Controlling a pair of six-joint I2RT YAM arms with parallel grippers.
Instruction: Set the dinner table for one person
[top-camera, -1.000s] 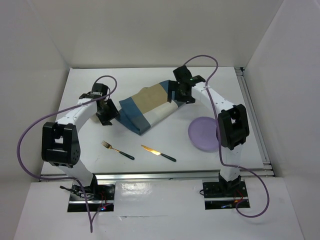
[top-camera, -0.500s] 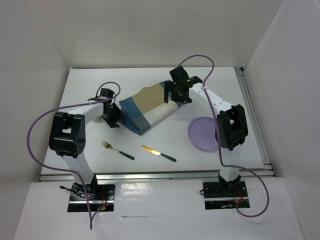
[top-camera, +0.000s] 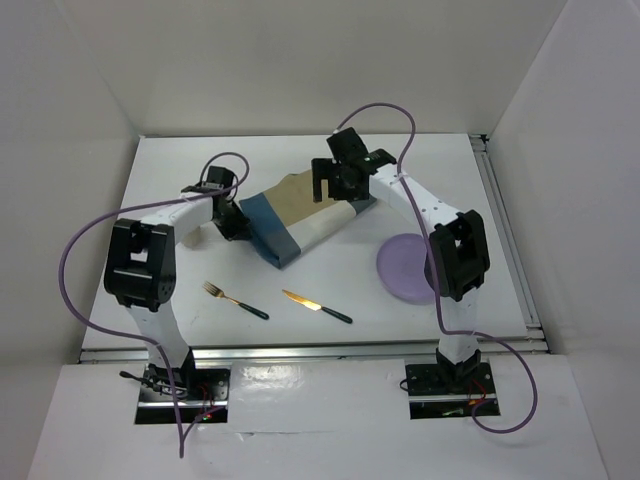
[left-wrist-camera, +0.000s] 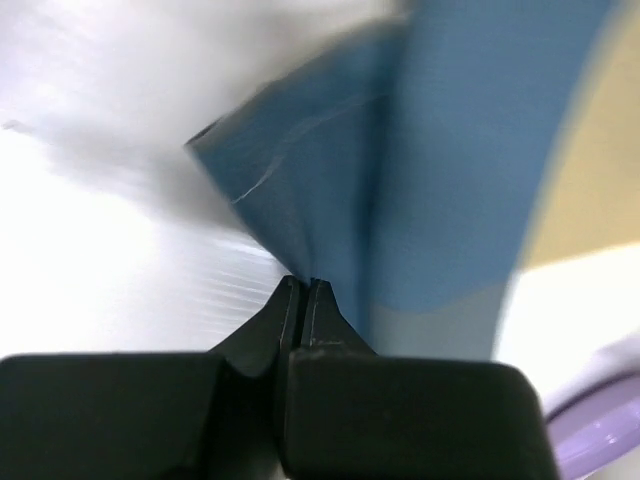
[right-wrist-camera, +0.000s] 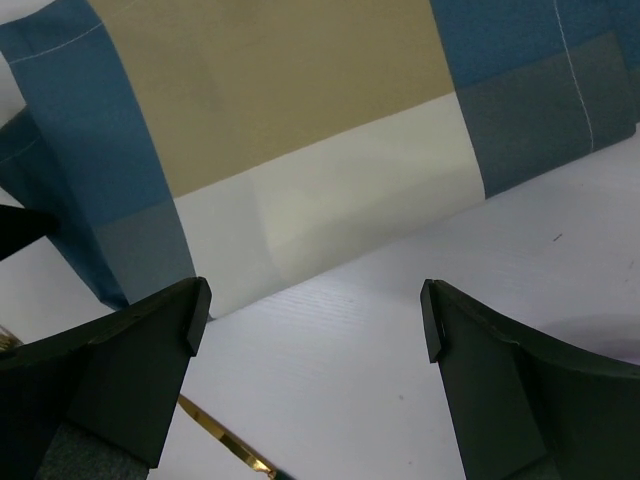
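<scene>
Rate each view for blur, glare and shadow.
Left wrist: the placemat is smeared and out of focus, the table beside it washed out to white, only the shut left claw fairly crisp. Right wrist: sharp, cloth stitching readable, the open right claw dark and slightly soft. Top external: even light, no glare, faint soft shadows under the arms.

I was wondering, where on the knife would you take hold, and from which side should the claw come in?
Grip the knife at its dark handle, the end pointing toward the near right, coming straight down from above and closing across its narrow width. It lies flat and slanted on the dinner table with bare space on both sides, so a top approach looks best.
</scene>
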